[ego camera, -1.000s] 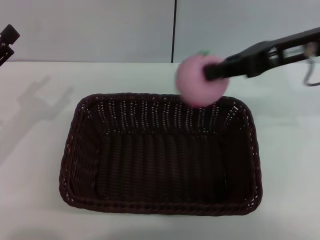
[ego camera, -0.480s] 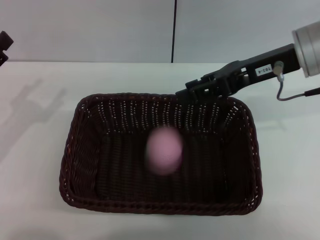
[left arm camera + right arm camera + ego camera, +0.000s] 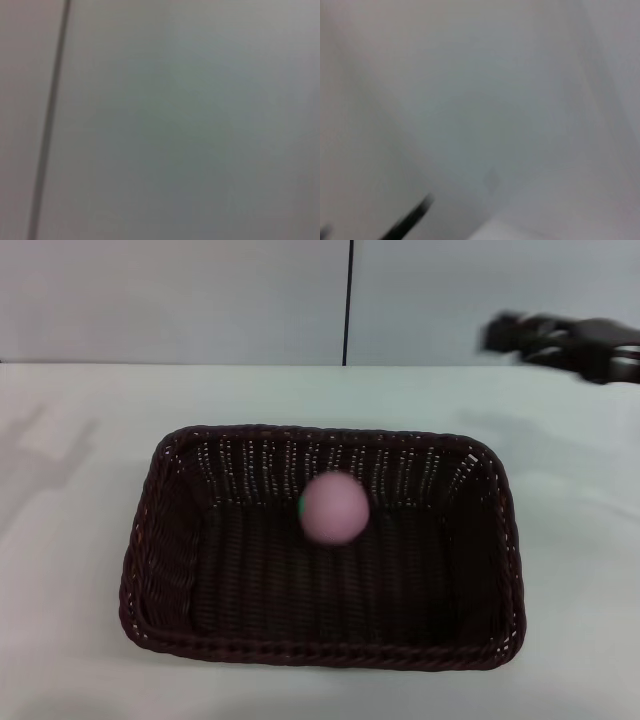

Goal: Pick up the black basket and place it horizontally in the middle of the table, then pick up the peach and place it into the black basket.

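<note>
Your peach (image 3: 333,507) is inside the black basket (image 3: 160,570), toward the far wall, slightly right of centre. The basket sits lengthwise left-to-right mid table (image 3: 80,440). Your right gripper (image 3: 505,333) is up at the far right, well apart from the basket; it's motion-smeared, so I can't tell its grip state. Left gripper isn't visible.

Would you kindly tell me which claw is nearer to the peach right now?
The right claw: it is up beyond the basket's far right corner, while the peach is inside the basket. The left claw is out of view.
</note>
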Available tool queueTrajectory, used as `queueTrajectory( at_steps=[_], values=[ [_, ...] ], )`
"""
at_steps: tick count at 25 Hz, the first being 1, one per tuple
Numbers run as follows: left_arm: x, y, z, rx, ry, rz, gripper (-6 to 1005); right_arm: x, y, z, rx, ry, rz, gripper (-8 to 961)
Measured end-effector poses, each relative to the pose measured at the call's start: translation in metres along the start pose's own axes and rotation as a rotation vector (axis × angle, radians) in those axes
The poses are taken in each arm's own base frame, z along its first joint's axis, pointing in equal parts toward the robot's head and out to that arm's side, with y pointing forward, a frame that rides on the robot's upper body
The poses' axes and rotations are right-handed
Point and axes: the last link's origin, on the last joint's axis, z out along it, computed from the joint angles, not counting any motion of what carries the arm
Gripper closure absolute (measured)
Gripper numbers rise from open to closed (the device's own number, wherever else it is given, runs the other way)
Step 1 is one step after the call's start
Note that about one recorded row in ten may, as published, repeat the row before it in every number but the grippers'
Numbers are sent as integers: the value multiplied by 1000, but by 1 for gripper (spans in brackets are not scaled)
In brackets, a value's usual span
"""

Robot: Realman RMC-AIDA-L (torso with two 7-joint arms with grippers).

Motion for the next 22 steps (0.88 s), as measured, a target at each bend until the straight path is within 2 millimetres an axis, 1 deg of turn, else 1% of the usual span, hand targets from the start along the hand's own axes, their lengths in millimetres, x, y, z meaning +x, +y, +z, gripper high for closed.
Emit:
queueTrajectory(
  at_steps=[1,3,4,5,6,7,9,10,11,13,14,15,16,20,21,22],
  values=[
    [-3,-3,-5,31,2,1,219,10,-7,-19,52,-106,5,312],
    [-5,-4,-8,49,3,2,219,32,-15,-46,136,-265,-3,312],
    [-11,-10,-19,117,6,14,219,45,-18,-58,187,-340,-21,312],
    [-14,-11,-24,149,6,30,219,71,-19,-76,289,-450,-66,312],
    [-16,-12,-28,167,4,45,219,84,-19,-81,345,-499,-83,312],
    [-16,-12,-28,167,4,45,219,84,-19,-81,345,-499,-83,312],
    [-20,-11,-34,192,2,58,219,107,-18,-87,468,-591,-135,312],
    [-22,-10,-36,201,5,53,219,122,-16,-89,580,-667,-158,312],
    [-23,-9,-38,207,10,51,219,122,-16,-89,580,-667,-158,312],
    [-23,-9,-38,207,10,51,219,134,-15,-89,698,-729,-175,312],
    [-27,-3,-43,222,25,72,219,138,-14,-88,745,-743,-185,312],
    [-30,-1,-44,228,26,84,219,145,-13,-83,827,-753,-208,312],
    [-31,1,-45,231,28,96,219,145,-13,-83,827,-753,-208,312],
    [-33,4,-47,236,27,113,219,147,-11,-73,859,-752,-224,312],
    [-37,10,-51,238,34,131,219,146,-11,-72,855,-757,-228,312],
    [-37,11,-53,244,38,125,219,143,-11,-71,849,-764,-234,312]
  ],
)
